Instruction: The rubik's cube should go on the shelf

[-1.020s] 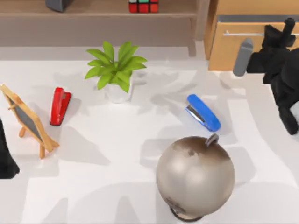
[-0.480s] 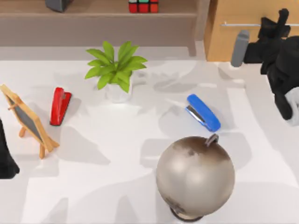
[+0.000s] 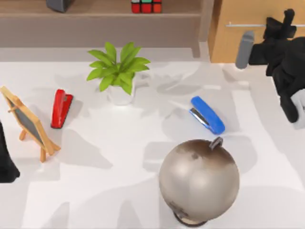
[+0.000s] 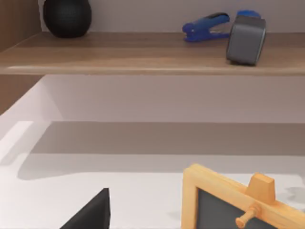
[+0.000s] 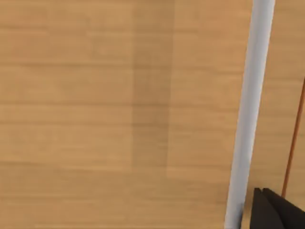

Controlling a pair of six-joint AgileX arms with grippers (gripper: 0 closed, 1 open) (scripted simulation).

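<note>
One rubik's cube (image 3: 146, 6) sits on the shelf (image 3: 95, 14), at the top view's far edge. On the table (image 3: 119, 143) are two staplers, a red stapler (image 3: 61, 108) and a blue stapler (image 3: 207, 115), with one plant (image 3: 119, 71), one globe (image 3: 199, 180) and one small chalkboard (image 3: 28, 123). The left wrist view adds a dark ball (image 4: 67, 17), a blue stapler (image 4: 206, 26) and a grey box (image 4: 246, 39) on the shelf. The right gripper (image 3: 281, 26) is at the drawer cabinet (image 3: 248, 47), by its handle (image 5: 248, 114); I cannot tell if its fingers are closed. The left arm (image 3: 7, 162) is parked at the left edge.
</note>
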